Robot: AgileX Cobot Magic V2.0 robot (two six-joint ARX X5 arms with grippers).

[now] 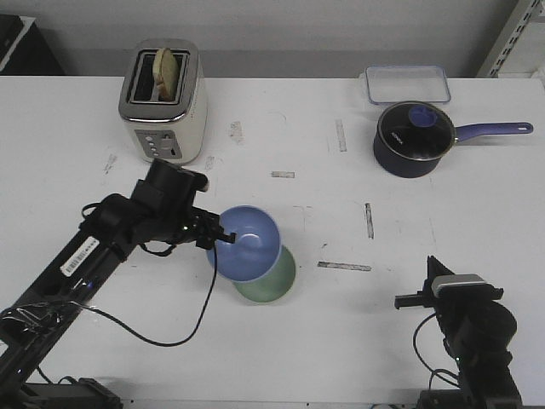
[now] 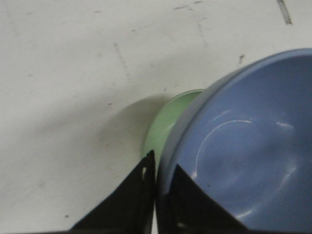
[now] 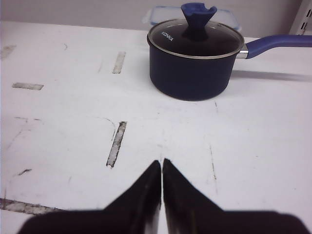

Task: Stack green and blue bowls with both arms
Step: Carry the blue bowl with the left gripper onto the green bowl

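My left gripper (image 1: pixel 223 239) is shut on the rim of the periwinkle blue bowl (image 1: pixel 247 245) and holds it tilted just above the pale green bowl (image 1: pixel 274 281), which stands on the table. In the left wrist view one finger is inside the blue bowl (image 2: pixel 243 156) and one outside, with the green bowl (image 2: pixel 165 126) showing beneath its edge. My right gripper (image 3: pixel 162 163) is shut and empty, low at the front right of the table (image 1: pixel 443 281), away from both bowls.
A dark blue saucepan with lid and long handle (image 1: pixel 417 139) stands at the back right, a clear plastic box (image 1: pixel 407 83) behind it. A cream toaster with toast (image 1: pixel 164 100) stands at the back left. Tape marks dot the table.
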